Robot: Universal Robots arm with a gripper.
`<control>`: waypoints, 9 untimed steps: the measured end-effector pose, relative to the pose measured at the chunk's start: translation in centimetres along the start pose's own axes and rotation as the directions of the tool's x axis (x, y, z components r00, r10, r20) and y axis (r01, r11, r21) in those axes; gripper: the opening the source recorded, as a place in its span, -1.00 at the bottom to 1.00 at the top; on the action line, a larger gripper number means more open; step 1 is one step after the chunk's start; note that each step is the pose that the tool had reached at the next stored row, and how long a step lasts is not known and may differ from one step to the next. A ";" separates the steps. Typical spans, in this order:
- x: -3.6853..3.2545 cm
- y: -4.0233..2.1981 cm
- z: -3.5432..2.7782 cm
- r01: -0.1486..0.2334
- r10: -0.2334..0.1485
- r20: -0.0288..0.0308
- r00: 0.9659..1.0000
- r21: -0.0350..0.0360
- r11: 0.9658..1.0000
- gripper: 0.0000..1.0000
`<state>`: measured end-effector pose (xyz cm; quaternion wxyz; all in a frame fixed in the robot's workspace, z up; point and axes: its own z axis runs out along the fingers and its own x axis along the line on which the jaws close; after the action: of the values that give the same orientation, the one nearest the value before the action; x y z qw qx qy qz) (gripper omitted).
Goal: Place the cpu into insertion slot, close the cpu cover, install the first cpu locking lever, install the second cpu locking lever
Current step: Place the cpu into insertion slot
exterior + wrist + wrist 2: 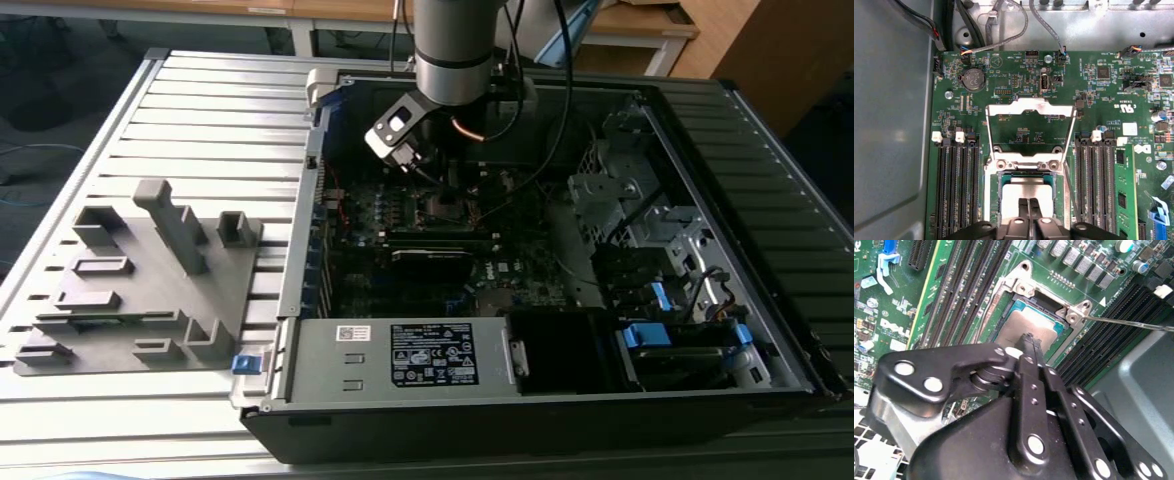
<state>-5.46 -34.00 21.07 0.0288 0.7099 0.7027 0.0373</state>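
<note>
Second wrist view shows the black gripper [1029, 338], fingers clenched together and empty, tips just over the flat silver-grey square cpu [1019, 325] lying inside the dark square insertion slot [1040, 300]. First wrist view shows the thin silver frame cpu cover [1030, 106] open at one slot edge.

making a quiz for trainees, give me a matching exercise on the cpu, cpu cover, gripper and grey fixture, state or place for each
1 cpu
2 cpu cover
3 gripper
4 grey fixture

a swung open
b outside the case
c in the insertion slot
d jaws shut, over the cpu

Pairs: 1c, 2a, 3d, 4b
</note>
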 end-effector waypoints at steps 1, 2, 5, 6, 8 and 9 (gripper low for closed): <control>0.00 0.00 0.00 0.000 0.000 0.000 1.000 0.000 1.000 -0.76; 0.00 0.00 0.00 0.000 0.000 0.000 1.000 0.000 1.000 -0.79; 0.00 0.00 0.00 0.000 0.000 0.001 1.000 0.000 1.000 -0.79; 0.01 0.00 0.01 0.000 0.000 0.001 1.000 0.004 1.000 -0.79; 0.00 0.04 0.04 -0.001 0.000 0.001 1.000 0.035 0.999 -0.79; 0.00 0.05 0.03 0.000 0.000 0.002 1.000 0.043 0.999 -0.79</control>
<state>-5.40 -34.00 21.05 0.0141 0.7105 0.7032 0.0218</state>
